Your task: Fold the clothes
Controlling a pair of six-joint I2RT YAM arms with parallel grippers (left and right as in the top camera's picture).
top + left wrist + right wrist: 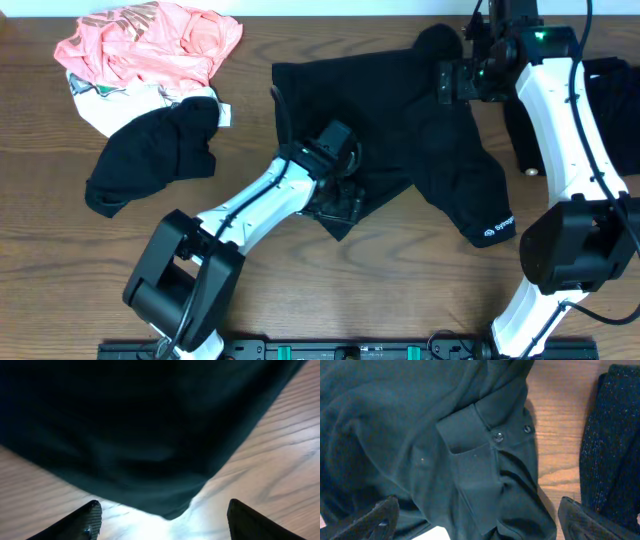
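Cloth of the black shirt [400,110] lies rumpled in the middle of the table [60,250], its long axis running across from far left to near right. Its buttoned placket [496,436] sits at the far right end, a sleeve with a white logo [497,228] points to the near right, and one corner points at the near edge. The left gripper [164,512] hangs over that corner with its fingers spread and nothing pinched. The right gripper [477,510] hovers above the placket, its jaws wide apart. At far left lie a coral-pink garment [150,40], a white printed garment [105,105] and a black garment [155,155]. A dark speckled garment [615,435] lies at the right edge.
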